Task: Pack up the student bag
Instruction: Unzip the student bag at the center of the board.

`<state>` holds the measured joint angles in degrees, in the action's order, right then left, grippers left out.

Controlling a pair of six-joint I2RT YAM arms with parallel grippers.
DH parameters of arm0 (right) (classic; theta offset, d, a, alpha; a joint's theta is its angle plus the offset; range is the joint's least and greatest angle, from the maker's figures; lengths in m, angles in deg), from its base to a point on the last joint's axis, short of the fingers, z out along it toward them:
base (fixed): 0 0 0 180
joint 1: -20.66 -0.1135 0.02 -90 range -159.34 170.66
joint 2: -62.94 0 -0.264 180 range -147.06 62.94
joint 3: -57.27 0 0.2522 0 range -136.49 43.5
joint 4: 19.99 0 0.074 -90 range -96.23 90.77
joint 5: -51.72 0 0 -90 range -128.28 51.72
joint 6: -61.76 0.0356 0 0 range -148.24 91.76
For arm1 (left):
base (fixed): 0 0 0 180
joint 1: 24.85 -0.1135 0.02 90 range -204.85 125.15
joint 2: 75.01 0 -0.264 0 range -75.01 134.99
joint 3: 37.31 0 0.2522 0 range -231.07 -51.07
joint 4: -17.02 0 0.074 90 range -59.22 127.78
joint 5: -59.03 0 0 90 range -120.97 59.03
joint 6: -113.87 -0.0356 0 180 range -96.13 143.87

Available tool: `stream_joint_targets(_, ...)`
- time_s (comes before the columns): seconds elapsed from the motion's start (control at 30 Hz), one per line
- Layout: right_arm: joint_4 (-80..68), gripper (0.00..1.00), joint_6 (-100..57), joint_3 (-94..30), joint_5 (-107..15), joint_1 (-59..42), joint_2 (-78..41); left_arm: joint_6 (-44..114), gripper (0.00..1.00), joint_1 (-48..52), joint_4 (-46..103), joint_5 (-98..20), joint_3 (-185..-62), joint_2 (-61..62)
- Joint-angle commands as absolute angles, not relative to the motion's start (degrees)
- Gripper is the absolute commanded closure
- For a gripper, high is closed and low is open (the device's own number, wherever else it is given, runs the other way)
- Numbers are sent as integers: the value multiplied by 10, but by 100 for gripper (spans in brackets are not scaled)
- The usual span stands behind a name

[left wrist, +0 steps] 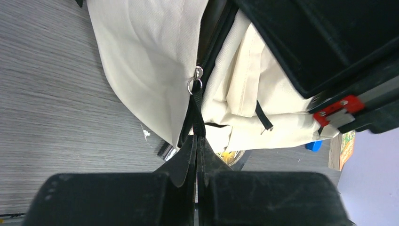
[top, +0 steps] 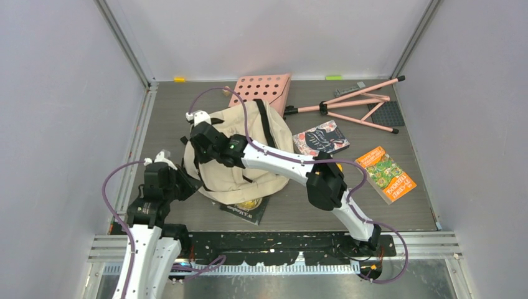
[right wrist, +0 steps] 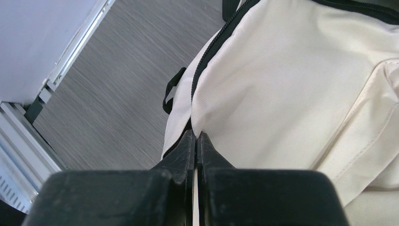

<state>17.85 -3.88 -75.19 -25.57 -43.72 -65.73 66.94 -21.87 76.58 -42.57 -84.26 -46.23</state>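
Step, judging by the grips: getting the zipper open. Left gripper (left wrist: 196, 141) is fully closed on the black zipper pull strap (left wrist: 198, 115). Right gripper (right wrist: 196, 136) is closed tight at the zipper seam and looks pinched on the bag edge. To do it well, the right anchors the fabric while the left draws the strap along the zipper line, taut and low, no jerking. The student bag (top: 227, 180) lies flat on the table (top: 168, 112), right at both grippers' tips, touching. A dark book (top: 320, 138) waits well apart, beyond the right gripper's elbow side.
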Motion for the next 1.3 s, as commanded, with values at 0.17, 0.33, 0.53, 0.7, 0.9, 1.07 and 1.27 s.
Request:
stream_joint_targets(0.17,135,100,-32,-838,-204,-418,-662,668,100,-204,762,-482,-838,-444)
stream_joint_targets(0.33,129,100,-27,-865,-199,-406,-674,655,100,-198,756,-502,-841,-413)
stream_joint_targets(0.53,111,100,-52,-879,-181,-401,-682,658,100,-185,700,-524,-821,-386)
stream_joint_targets(0.7,109,100,-61,-890,-176,-399,-684,664,100,-161,662,-511,-800,-360)
stream_joint_targets(0.9,112,100,-61,-889,-180,-398,-680,659,100,-135,652,-488,-818,-334)
stream_joint_targets(1.07,113,100,-65,-859,-183,-398,-657,631,83,-137,715,-422,-903,-331)
stream_joint_targets(1.27,112,100,-66,-810,-189,-396,-621,588,34,-136,779,-308,-976,-318)
